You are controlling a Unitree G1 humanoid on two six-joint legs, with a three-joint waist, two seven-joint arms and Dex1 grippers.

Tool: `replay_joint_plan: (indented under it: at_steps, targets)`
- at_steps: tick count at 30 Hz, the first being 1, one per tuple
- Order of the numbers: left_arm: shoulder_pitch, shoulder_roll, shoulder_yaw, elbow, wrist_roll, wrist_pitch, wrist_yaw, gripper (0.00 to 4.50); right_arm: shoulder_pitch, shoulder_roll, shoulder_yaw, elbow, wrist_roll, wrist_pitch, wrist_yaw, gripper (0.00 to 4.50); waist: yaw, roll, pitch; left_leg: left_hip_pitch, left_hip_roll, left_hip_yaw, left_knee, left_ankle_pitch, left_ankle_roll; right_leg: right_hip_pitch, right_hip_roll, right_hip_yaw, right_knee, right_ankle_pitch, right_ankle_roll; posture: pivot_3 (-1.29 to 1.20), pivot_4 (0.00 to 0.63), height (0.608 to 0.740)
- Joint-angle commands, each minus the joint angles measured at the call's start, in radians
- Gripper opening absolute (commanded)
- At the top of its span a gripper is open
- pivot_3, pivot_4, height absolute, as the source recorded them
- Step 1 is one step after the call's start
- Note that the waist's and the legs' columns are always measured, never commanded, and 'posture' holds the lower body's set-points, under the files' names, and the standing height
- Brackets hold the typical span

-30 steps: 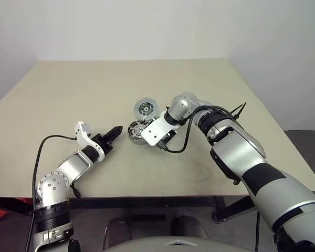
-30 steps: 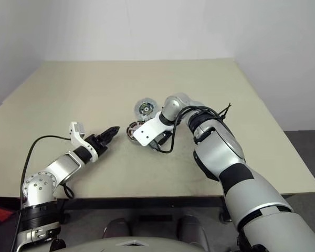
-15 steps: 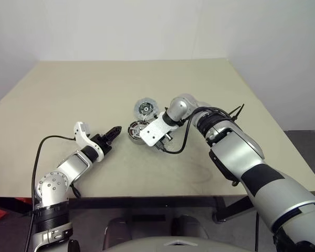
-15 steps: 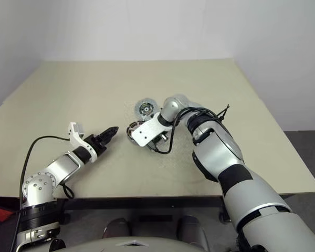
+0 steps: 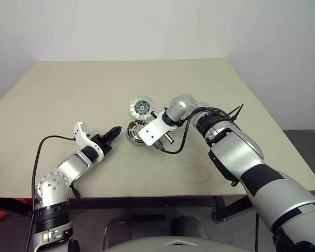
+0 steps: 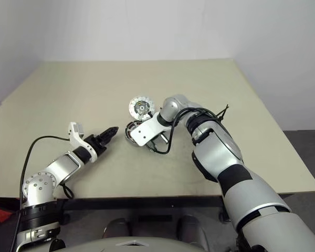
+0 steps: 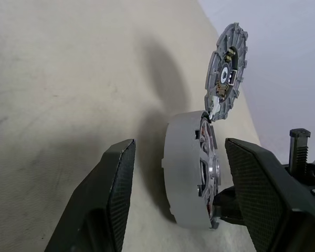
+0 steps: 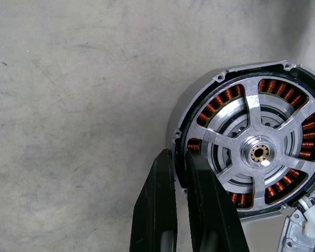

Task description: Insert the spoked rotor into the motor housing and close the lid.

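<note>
**Even, soft light; sharp close-ups**

The head views are bright and evenly lit, the beige worktop [image 5: 84, 89] showing no glare and only faint shadows. In the left wrist view the motor housing [image 7: 191, 176] and the lid [image 7: 227, 71] cast soft dark shadows across the worktop, and the near claw fingers [image 7: 113, 205] look slightly blurred. The right wrist view is crisp: the copper windings and the spoked rotor [image 8: 258, 152] show mild sheen.
</note>
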Motion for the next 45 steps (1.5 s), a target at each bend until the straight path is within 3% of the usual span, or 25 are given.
replay_joint_plan:
  at_steps: [1,6,9,16,22,29,45]
  targets:
    - [-0.016,0.001,0.007,-0.017,-0.002,-0.019,-0.008,2.89,-0.009,0.006,-0.098,-0.030,0.115,0.080,0.071,0.01,0.001,0.000,0.000,0.000,0.000,0.000,0.000,0.000,0.000,0.000,0.000,0.000,0.000,0.000,0.000,0.00,0.000,0.740]
    - [0.006,-0.012,0.005,-0.024,0.000,-0.025,-0.009,2.89,0.002,0.044,-0.245,-0.090,0.291,0.436,0.244,0.01,0.002,0.000,0.000,-0.001,0.000,0.000,0.000,0.000,0.000,0.000,0.000,0.000,-0.001,0.000,0.000,0.00,0.000,0.740]
    - [0.016,-0.020,0.002,-0.029,0.002,-0.029,-0.008,2.89,0.019,0.053,-0.273,-0.175,0.329,0.654,0.269,0.01,0.007,0.000,0.000,-0.001,0.001,0.000,0.000,0.000,0.000,0.000,0.000,-0.001,-0.001,0.000,0.000,0.00,0.000,0.740]
    - [0.015,-0.025,0.003,-0.027,0.004,-0.031,-0.008,2.89,0.091,0.040,-0.254,-0.450,0.363,1.012,0.239,0.01,0.014,0.000,0.000,0.000,0.001,-0.001,0.000,0.000,0.000,0.000,0.000,-0.001,-0.001,0.000,0.000,0.00,0.000,0.740]
    - [0.023,-0.022,0.008,-0.035,0.002,-0.032,-0.011,2.89,0.231,-0.011,-0.172,-0.838,0.398,1.393,0.292,0.01,0.033,0.000,0.000,0.001,0.000,-0.001,0.000,0.000,0.000,0.000,0.000,-0.001,-0.002,0.000,0.000,0.00,0.000,0.740]
    - [0.033,0.026,0.052,-0.091,-0.030,-0.045,-0.049,2.89,0.268,0.025,-0.131,-0.896,0.406,1.585,0.122,0.01,0.034,0.000,0.000,0.002,0.000,-0.001,0.000,0.004,-0.008,0.000,0.000,-0.001,0.001,0.000,0.000,0.00,0.000,0.740]
    - [0.134,0.050,0.062,-0.201,-0.071,-0.066,-0.038,2.89,0.121,0.223,-0.281,-0.577,0.491,1.730,-0.386,0.01,0.034,0.001,0.001,0.020,0.000,-0.003,-0.004,0.007,-0.012,0.016,0.001,0.000,0.000,-0.004,0.007,0.00,0.000,0.740]
